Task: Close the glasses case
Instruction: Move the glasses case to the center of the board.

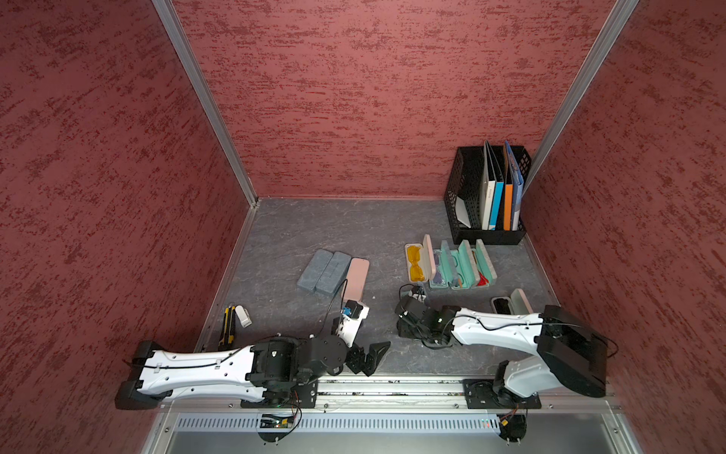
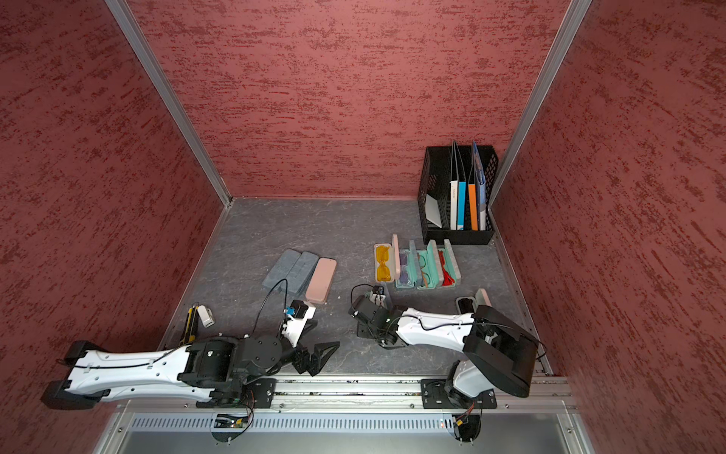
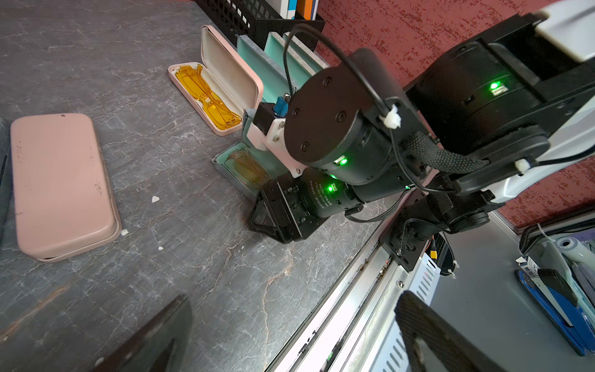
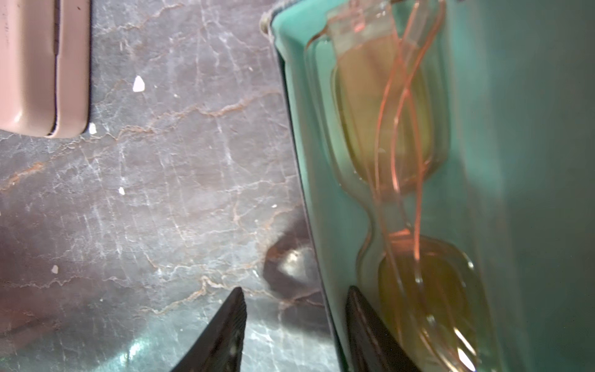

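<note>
Glasses case point(image 3: 225, 159), a grey shell with teal lining, is lying open on the dark marble-patterned tabletop point(image 1: 314, 224), just in front of the row of other open cases point(image 1: 451, 265) and well apart from the closed pink hard-shell case point(image 3: 61, 183). Thin pink-framed glasses with yellowish lenses point(image 4: 386, 128) are sitting folded inside it. The right gripper point(image 4: 294, 291) is hanging low at one end of the case, jaws parted partway. One finger is reaching inside the teal base and the other is standing outside over the table. The side wall is running between them with a gap on the outer side, so it is straddling, not clamping. The left gripper point(image 1: 369, 355) is resting near the front rail point(image 1: 393, 383), spread wide and holding nothing. The lid point(image 3: 248, 128) is mostly hiding behind the right arm point(image 3: 322, 112), so its lean cannot be told.

By my reading, the closing step is only beginning: the arm is lining up and the lid is not yet coming down. The next move is calling for the right fingers to get behind the lid and tip it onto the base until it seats, without the light case sliding away or the glasses' arms getting pinched at the rim.
</note>
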Controlling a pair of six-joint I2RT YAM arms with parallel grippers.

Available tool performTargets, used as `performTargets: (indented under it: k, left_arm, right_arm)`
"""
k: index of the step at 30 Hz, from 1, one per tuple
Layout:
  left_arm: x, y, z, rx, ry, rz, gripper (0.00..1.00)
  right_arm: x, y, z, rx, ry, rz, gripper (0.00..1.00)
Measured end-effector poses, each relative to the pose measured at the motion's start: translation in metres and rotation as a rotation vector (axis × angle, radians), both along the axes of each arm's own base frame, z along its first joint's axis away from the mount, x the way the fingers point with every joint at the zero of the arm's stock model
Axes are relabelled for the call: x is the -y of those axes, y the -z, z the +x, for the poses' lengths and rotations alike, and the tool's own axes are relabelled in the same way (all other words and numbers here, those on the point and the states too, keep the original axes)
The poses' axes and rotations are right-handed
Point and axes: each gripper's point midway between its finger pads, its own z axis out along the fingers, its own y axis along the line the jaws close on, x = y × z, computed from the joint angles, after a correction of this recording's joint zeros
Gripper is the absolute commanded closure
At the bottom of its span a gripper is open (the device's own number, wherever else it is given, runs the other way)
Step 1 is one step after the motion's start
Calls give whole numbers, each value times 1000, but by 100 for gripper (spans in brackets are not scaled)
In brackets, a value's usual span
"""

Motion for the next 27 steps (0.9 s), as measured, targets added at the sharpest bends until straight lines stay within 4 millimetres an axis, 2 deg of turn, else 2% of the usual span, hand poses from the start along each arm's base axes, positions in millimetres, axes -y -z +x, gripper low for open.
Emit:
performTargets:
  k: [8,11,19,27]
  left_arm:
    - [-1,0,0,-2,-8,-1,0]
    - [-1,-1,0,-5,-13,-7,0]
    - [1,-24,-1,-5,-12,-73,0]
    - [0,-34,0,0,-21,-102,0]
  right_arm:
    - [-5,-3,1,0,2,22,37]
    - [-8,-11,1,5,-4,47,33]
    - [-17,-53,-1,57,-36,172,21]
    - [-14,-97,-3,135,-85,241,15]
